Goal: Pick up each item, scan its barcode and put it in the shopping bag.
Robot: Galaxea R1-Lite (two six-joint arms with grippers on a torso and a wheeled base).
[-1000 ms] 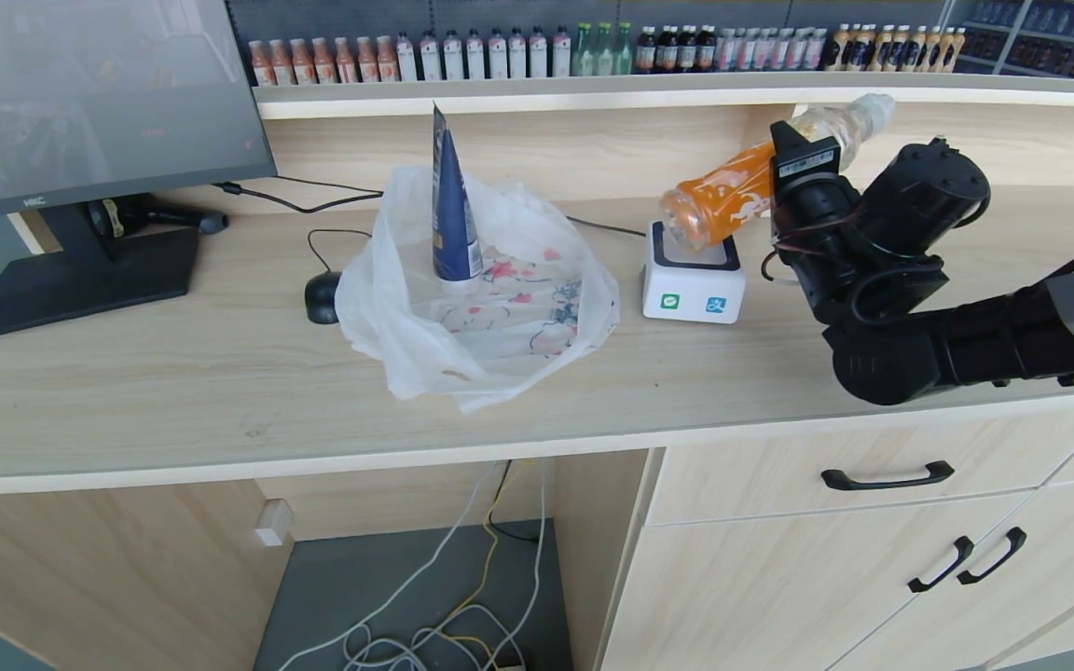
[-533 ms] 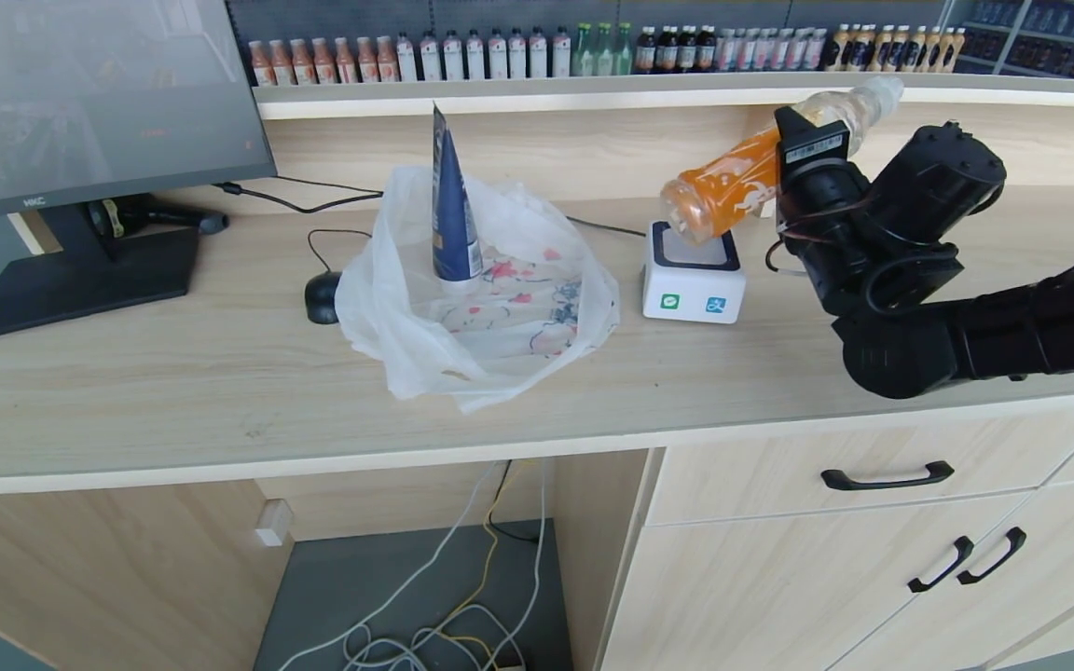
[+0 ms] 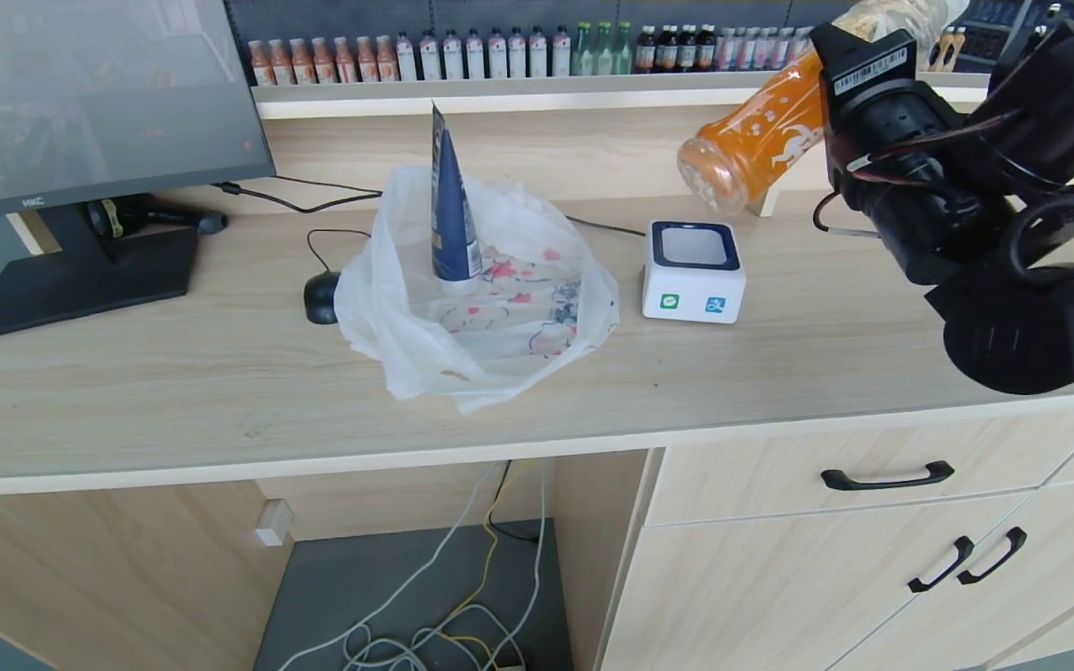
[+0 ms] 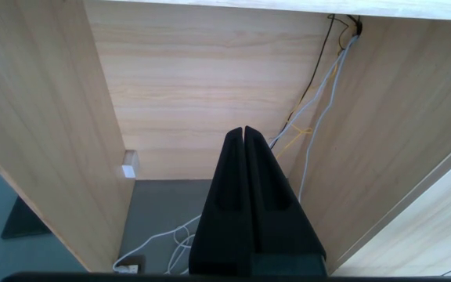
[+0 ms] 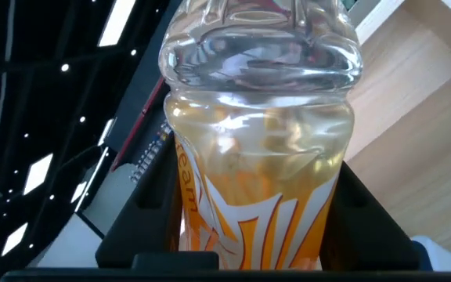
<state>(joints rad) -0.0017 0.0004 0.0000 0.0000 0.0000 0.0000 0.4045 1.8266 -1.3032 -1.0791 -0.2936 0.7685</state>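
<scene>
My right gripper (image 3: pixel 831 70) is shut on an orange-labelled drink bottle (image 3: pixel 761 130), held tilted high above the counter, its base pointing down-left over the white scanner box (image 3: pixel 692 270). The right wrist view shows the bottle (image 5: pixel 261 157) close up, clamped between the black fingers (image 5: pixel 151 211). A white plastic shopping bag (image 3: pixel 476 298) lies open at the counter's middle with a blue tube (image 3: pixel 450 210) standing upright in it. My left gripper (image 4: pixel 244 141) hangs below the counter, its fingers pressed together on nothing.
A monitor (image 3: pixel 80 102) on a black stand sits at the counter's left, with a black mouse (image 3: pixel 323 296) and cables beside the bag. A raised shelf (image 3: pixel 537 93) with rows of bottles runs behind. Drawers (image 3: pixel 887 477) lie under the counter's right side.
My right arm has lifted the bottle up and to the right, away from the scanner's window. The bag, the tube and the scanner have stayed put.
</scene>
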